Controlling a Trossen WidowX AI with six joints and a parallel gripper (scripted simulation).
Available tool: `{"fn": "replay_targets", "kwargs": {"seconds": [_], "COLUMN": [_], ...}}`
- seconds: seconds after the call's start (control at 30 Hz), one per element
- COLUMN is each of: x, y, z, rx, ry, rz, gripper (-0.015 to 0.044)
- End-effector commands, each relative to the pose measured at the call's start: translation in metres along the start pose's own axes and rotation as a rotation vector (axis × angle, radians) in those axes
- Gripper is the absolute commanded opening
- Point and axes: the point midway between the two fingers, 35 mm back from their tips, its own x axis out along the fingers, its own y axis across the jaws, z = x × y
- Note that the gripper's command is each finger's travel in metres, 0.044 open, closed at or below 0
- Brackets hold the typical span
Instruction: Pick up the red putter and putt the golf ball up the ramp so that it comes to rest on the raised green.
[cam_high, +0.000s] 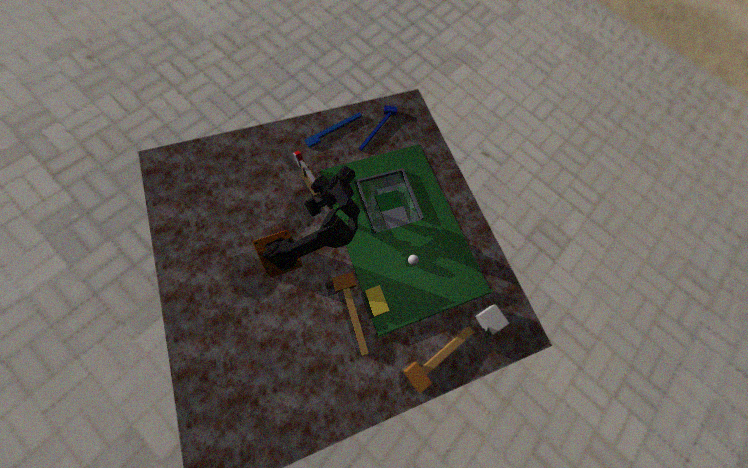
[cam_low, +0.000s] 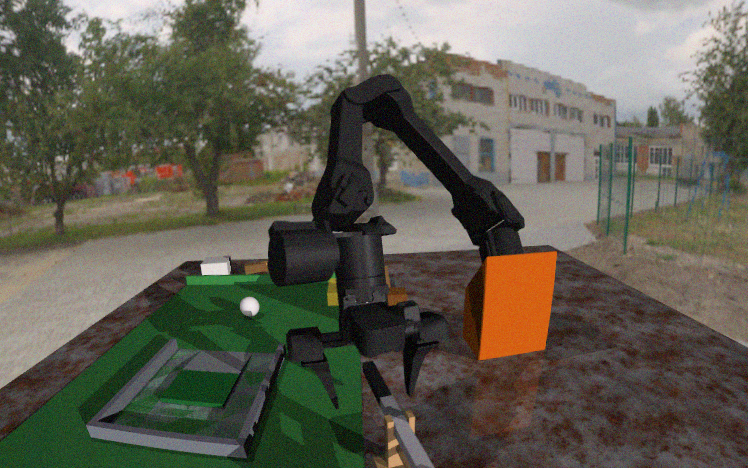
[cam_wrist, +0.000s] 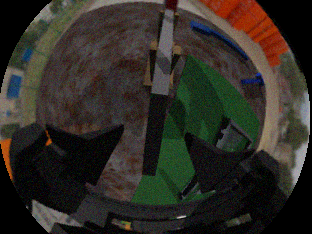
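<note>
The red putter (cam_high: 297, 155) (cam_low: 410, 435) (cam_wrist: 162, 75) lies on a light wooden stand (cam_low: 392, 441) (cam_wrist: 148, 67), its dark grip end toward the arm and its red head at the far end. My gripper (cam_low: 372, 400) (cam_wrist: 155, 132) is wide open above the dark grip, which shows between the fingers in the wrist view; nothing is held. The white golf ball (cam_high: 413, 259) (cam_low: 249, 306) rests on the green mat (cam_high: 424, 312) (cam_low: 33, 441). The raised green (cam_high: 392, 201) (cam_low: 198, 387) sits inside a grey-walled frame (cam_low: 165, 443) with a grey ramp (cam_low: 212, 361) on the ball's side.
Two blue tools (cam_high: 333, 129) (cam_high: 377, 129) lie beyond the mat. Two wooden mallets (cam_high: 355, 320) (cam_high: 449, 350), a yellow block (cam_high: 376, 300) and a white block (cam_high: 490, 318) (cam_low: 215, 266) lie near the mat's other end. An orange block (cam_low: 518, 303) stands by the arm's base.
</note>
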Motion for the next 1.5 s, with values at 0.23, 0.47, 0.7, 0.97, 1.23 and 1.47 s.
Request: {"fn": "replay_targets", "kwargs": {"seconds": [0.23,0.47,0.7,0.97,1.23,1.47], "x": [0.001,0.001,0.001,-0.023,-0.084,-0.090], "y": [0.001,0.001,0.001,-0.003,-0.001,0.000], "z": [0.000,0.000,0.000,0.008,0.025,0.022], "rx": [-0.001,-0.001,-0.001,-0.002,-0.003,0.009], "ry": [0.001,0.001,0.001,-0.002,-0.003,0.010], "rz": [0.002,0.002,0.002,0.002,0.004,0.005], "gripper": [0.0282,0.0099,0.0032,0.0000,0.0000,0.0000]}}
